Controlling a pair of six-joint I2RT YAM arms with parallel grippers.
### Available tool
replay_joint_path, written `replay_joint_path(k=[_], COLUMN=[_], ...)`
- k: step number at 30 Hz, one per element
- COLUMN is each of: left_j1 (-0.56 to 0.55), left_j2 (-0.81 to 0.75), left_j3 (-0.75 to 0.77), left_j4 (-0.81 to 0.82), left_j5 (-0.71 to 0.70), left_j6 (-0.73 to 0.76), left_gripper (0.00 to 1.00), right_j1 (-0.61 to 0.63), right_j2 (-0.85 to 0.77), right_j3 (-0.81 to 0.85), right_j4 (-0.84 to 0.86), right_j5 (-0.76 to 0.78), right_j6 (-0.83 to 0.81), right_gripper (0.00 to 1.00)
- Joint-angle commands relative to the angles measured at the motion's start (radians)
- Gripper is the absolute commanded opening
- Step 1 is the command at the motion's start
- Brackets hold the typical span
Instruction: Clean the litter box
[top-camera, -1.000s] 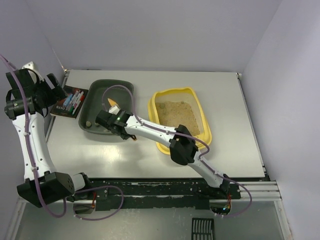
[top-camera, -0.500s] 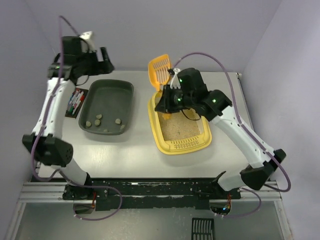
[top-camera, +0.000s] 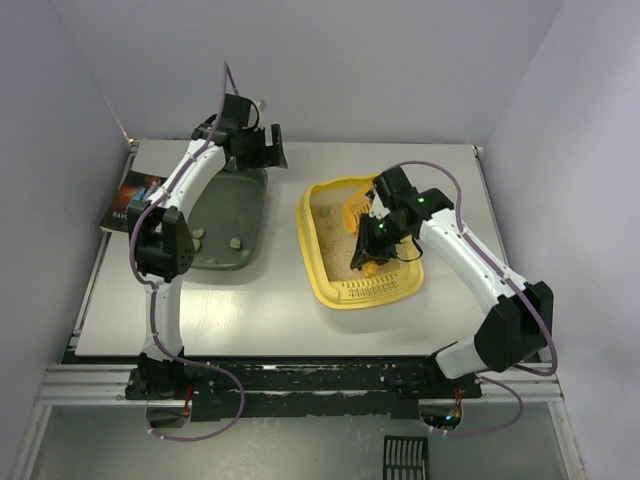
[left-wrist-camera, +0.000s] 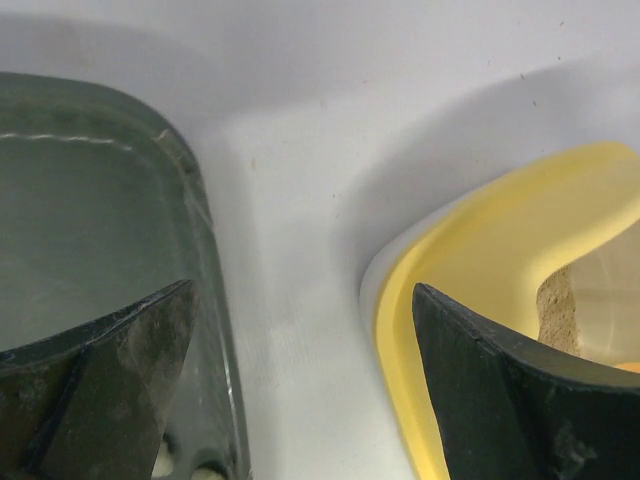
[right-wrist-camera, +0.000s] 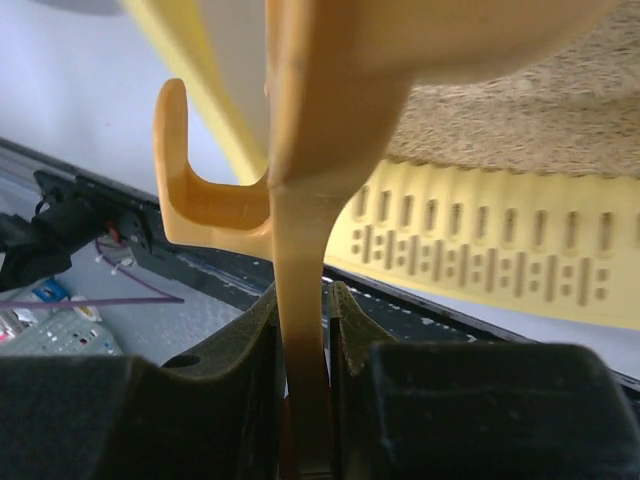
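Gripping the scoop (right-wrist-camera: 300, 200) by its thin flat handle, my right jaws are clenched on it, one dark pad pressed to each side. The scoop is smooth orange-yellow plastic, and a curled hook branches off the handle just beyond my pads. From above, its slotted head (top-camera: 352, 212) sits low over the litter (top-camera: 345, 235), tilted, with the handle running back toward the near end of the box.

The litter box (top-camera: 345, 292) stands on the white table (top-camera: 280, 300), right of centre and beside the grey tray (top-camera: 225, 215) but not touching it. It is glossy yellow plastic, rectangular with rounded corners and a broad rolled rim. A ledge at its near end (right-wrist-camera: 500, 255) is pierced with rows of short slots and small dots. The litter is beige, fine and grainy, like damp sand.

My left jaws are released and spread wide above the strip of table between the two trays at their far corners. In my left wrist view one finger (left-wrist-camera: 110, 390) hangs over the grey tray's edge and the other over the yellow rim (left-wrist-camera: 480, 250). The grey tray is dull grey-green plastic with rounded corners and faint scuffs, and it holds a few small round clumps (top-camera: 235, 242).

A flat pack of markers (top-camera: 125, 200) lies at the table's left edge; its print is too small to read.
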Motion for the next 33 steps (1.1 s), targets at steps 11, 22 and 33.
replay_joint_path(k=[11,22,33], left_j1=[-0.047,-0.047,-0.055], left_j2=[0.017,0.037,-0.027], left_j3=[-0.135,-0.269,-0.410], left_j4=[0.277,0.437,0.500], left_j5=[0.029,0.224,0.172], left_j6=[-0.338,-0.584,-0.689], left_gripper=[1.00,1.00,0.99], right_j1=[-0.163,-0.160,-0.119], right_j2=[0.293,0.508,0.620], right_j3=[0.036,0.210,0.253], right_j4=[0.083,0.064,0.081], right_j5=[-0.136,-0.054,-0.052], right_j6=[-0.110,-0.102,-0.112], right_gripper=[0.00,0.00,0.00])
